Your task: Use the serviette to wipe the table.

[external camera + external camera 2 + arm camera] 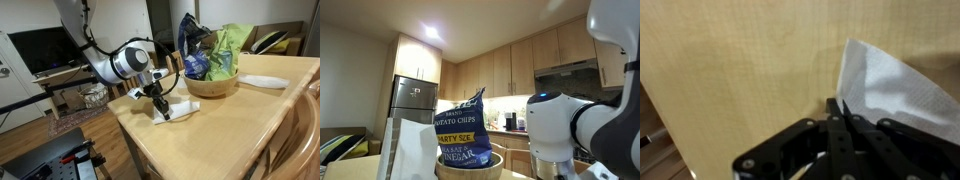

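The white serviette (176, 111) lies on the pale wooden table (200, 145) near its end. In the wrist view the serviette (890, 88) spreads to the right over the table top (730, 70). My gripper (158, 102) points down at the serviette's near edge. In the wrist view its two black fingers (837, 105) are pressed together, with their tips on the serviette's left edge. Neither the serviette nor the gripper's fingers show in the exterior view facing the kitchen, only the arm's white body (570, 125).
A wooden bowl (212, 86) holding a blue chip bag (195, 50) and a green bag (232, 45) stands behind the serviette; bowl (470, 168) and bag (460, 125) also show facing the kitchen. A flat white plate-like item (263, 82) lies beyond. A slatted chair (297, 135) stands alongside. The table edge (658, 118) is near.
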`<action>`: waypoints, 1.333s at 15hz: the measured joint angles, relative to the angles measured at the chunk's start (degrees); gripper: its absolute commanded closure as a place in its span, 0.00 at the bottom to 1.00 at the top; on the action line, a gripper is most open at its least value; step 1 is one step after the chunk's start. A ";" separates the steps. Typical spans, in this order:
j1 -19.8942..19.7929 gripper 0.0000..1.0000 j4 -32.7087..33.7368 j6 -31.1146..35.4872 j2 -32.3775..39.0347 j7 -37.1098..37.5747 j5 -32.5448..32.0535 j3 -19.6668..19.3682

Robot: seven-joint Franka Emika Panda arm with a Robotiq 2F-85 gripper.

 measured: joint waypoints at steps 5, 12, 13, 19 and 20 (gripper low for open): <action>2.82 1.00 0.33 0.04 1.08 1.07 -3.93 -1.99; 6.49 1.00 1.45 -0.19 3.77 5.39 -14.05 -3.88; 6.64 1.00 1.52 -0.34 3.84 5.88 -15.62 -3.90; 8.88 1.00 1.54 -0.94 4.02 6.49 -19.77 -4.18; 9.76 1.00 1.53 -1.25 4.05 6.51 -20.26 -4.21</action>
